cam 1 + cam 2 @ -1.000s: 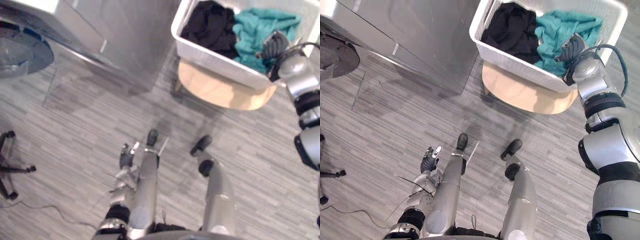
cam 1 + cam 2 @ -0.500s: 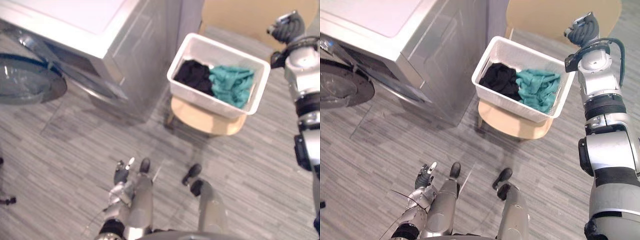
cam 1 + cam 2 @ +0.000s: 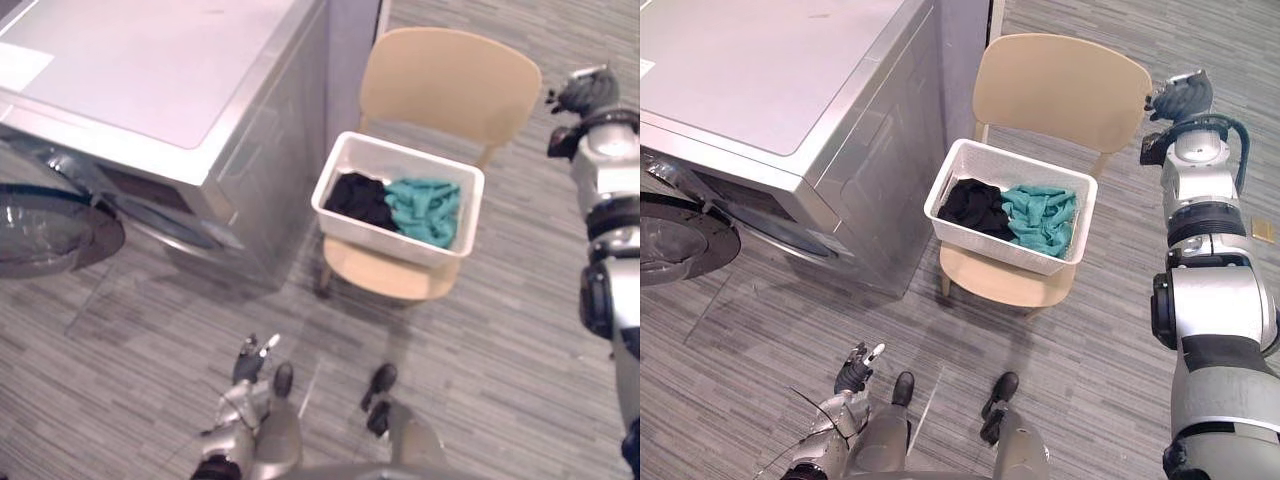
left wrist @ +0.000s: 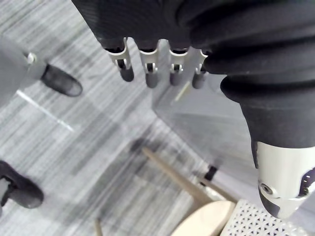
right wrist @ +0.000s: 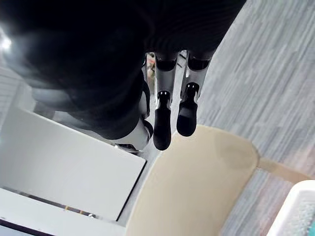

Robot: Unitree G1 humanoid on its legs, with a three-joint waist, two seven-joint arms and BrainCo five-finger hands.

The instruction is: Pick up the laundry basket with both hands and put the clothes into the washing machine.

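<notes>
Two soft heaps, black cloth and teal cloth, lie in the white lattice-walled rectangular basket on the rounded tan chair beside the boxy metal washer — left hand low by the plank floor, right hand beside the chair back, both loosely straight-fingered and empty.
</notes>
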